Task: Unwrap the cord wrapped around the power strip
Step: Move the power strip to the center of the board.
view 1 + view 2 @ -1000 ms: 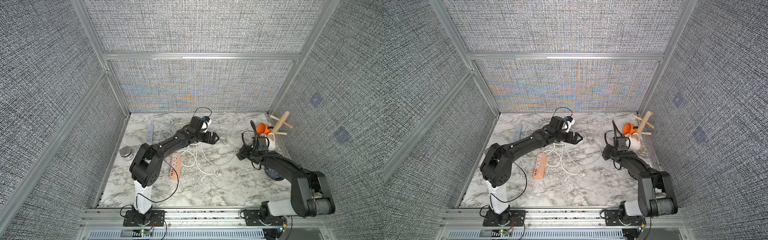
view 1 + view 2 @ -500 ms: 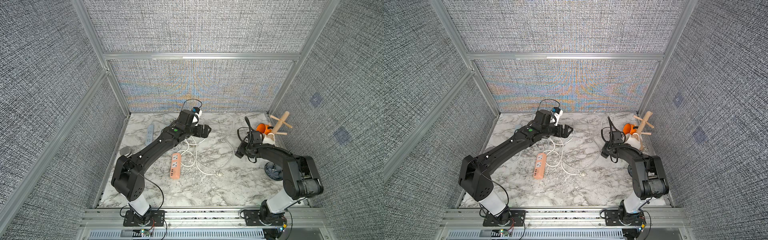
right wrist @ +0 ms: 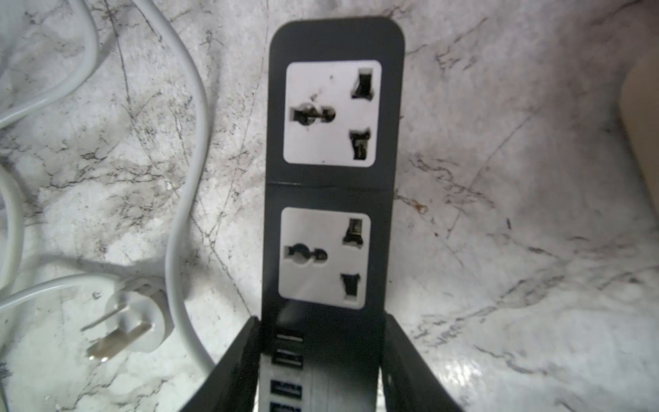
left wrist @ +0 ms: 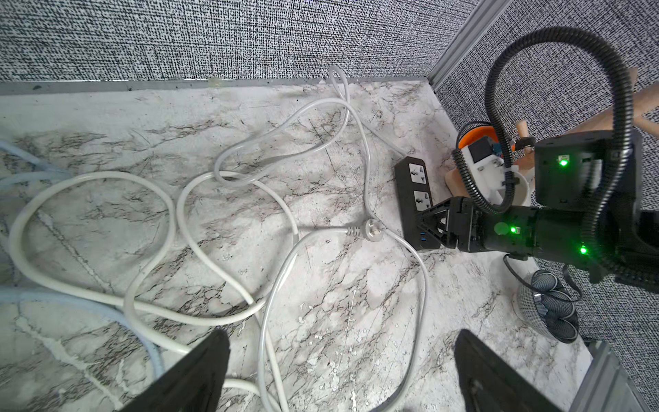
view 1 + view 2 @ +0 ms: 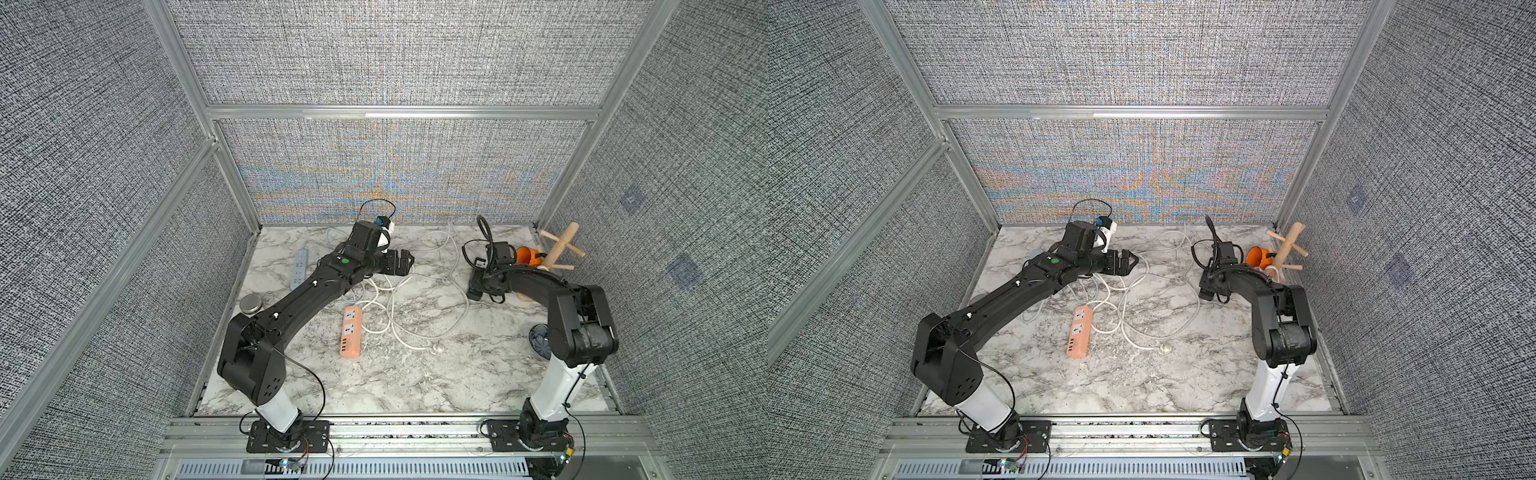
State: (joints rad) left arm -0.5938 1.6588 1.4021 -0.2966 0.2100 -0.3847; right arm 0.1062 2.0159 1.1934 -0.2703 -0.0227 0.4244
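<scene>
A black power strip (image 3: 335, 178) with two white sockets lies flat on the marble table at the right, also seen in the left wrist view (image 4: 413, 192). My right gripper (image 3: 322, 321) is shut on its USB end, one finger pressed on each long side. In both top views the right gripper (image 5: 473, 286) (image 5: 1206, 286) covers most of the strip. The white cord (image 3: 198, 135) lies in loose loops beside the strip, and no turn crosses the strip's visible face. A white plug (image 4: 372, 230) rests next to it. My left gripper (image 4: 340, 335) (image 5: 405, 262) hangs open above the loops, holding nothing.
An orange power strip (image 5: 351, 332) lies mid-table and a blue-grey one (image 5: 300, 268) at the back left, both among tangled cords. A wooden mug tree (image 5: 559, 251) and an orange mug (image 5: 525, 255) stand behind the right arm. A round metal tin (image 5: 250, 303) sits at the left edge.
My right gripper's jaws have narrowed onto the black power strip and the arm has shifted slightly toward the back. My left gripper has drawn back a little, staying open.
</scene>
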